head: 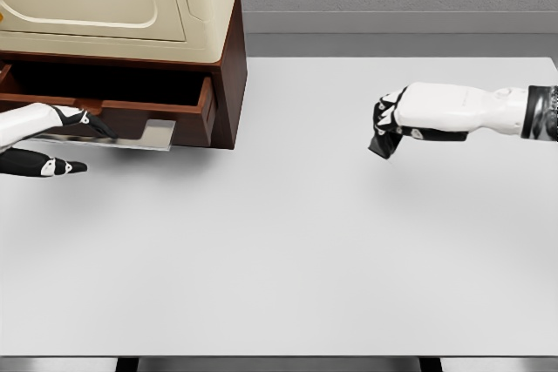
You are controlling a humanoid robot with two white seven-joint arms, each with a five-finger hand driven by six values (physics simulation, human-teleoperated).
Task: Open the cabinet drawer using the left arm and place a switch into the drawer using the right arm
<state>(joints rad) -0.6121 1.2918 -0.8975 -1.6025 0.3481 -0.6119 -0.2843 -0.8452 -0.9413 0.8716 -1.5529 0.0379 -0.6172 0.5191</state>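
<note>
The brown wooden cabinet (228, 67) stands at the back left under a cream appliance. Its drawer (148, 112) is pulled partly out, with a dark gap showing above the drawer front. A flat silver handle (150, 135) sticks out from the front. My left hand (90, 147) reaches in from the left edge, with fingers (83, 119) laid over the handle's left end and the thumb (61, 166) under it. My right hand (384, 128) hovers over the table at the right, curled around a small dark switch (381, 147) whose corner pokes out below the fingers.
The white table (288, 241) spreads wide between the two hands. Its front edge runs along the bottom of the picture. A grey wall closes off the back.
</note>
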